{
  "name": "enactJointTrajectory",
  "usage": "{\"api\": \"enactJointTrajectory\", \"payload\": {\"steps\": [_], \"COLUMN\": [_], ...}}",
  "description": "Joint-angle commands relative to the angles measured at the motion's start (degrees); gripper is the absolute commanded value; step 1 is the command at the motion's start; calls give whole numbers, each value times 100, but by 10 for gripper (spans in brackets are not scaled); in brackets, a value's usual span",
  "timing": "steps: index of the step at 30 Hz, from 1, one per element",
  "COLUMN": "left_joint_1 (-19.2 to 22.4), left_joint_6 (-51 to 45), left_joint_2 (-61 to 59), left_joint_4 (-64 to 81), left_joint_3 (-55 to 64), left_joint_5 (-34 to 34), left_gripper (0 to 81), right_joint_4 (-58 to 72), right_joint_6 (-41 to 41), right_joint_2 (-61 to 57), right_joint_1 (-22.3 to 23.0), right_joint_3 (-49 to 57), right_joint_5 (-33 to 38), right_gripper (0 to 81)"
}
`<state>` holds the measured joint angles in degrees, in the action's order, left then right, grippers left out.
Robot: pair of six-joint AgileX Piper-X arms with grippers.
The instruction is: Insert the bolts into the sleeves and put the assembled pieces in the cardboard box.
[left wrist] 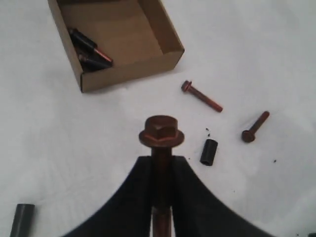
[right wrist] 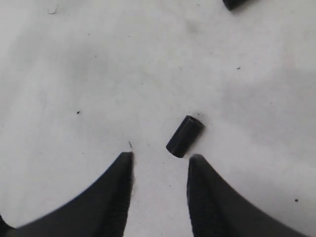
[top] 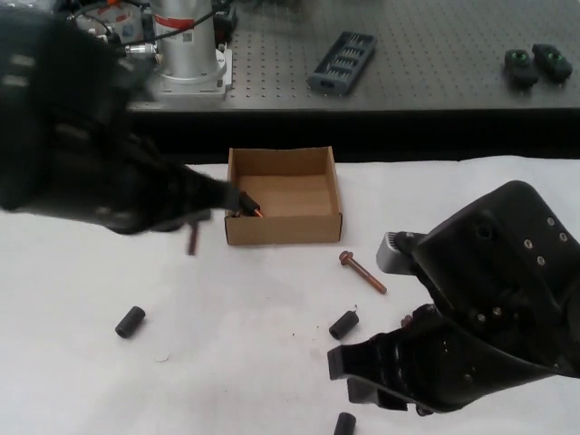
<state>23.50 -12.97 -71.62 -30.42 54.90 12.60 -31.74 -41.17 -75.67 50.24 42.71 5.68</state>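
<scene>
My left gripper is shut on a copper bolt, head outward, held above the white cloth just left of the cardboard box. The box holds assembled pieces. Two loose bolts and a black sleeve lie beyond the held bolt. My right gripper is open and low over the cloth, with a black sleeve lying just ahead of its fingertips. In the high view the held bolt hangs by the box's left front corner.
More sleeves lie on the cloth at the left, the middle and the front edge. One bolt lies right of the box. Behind the cloth stands a dark perforated bench with a metal post.
</scene>
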Motion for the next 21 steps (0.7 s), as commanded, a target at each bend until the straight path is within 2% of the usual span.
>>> {"api": "enactJointTrajectory", "payload": {"steps": [1,6,13,21], "left_joint_1": [-15,-15,-15,-15], "left_joint_6": [-35,-389,-390,-137], "left_joint_2": [789,2070,3414,3948], "left_joint_4": [77,62,49,-314], "left_joint_3": [-352,-905,-993,-993], "left_joint_5": [65,452,483,483], "left_gripper": [6,6,6,6], "right_joint_4": [-14,-65,-147,-511], "right_joint_6": [-713,-1659,-2765,-2888], "right_joint_2": [-154,-862,-1647,-2115], "right_joint_1": [-26,-26,-6,-6], "right_joint_3": [4,65,532,1362], "right_joint_5": [-120,187,211,-236], "right_gripper": [286,286,286,286]}}
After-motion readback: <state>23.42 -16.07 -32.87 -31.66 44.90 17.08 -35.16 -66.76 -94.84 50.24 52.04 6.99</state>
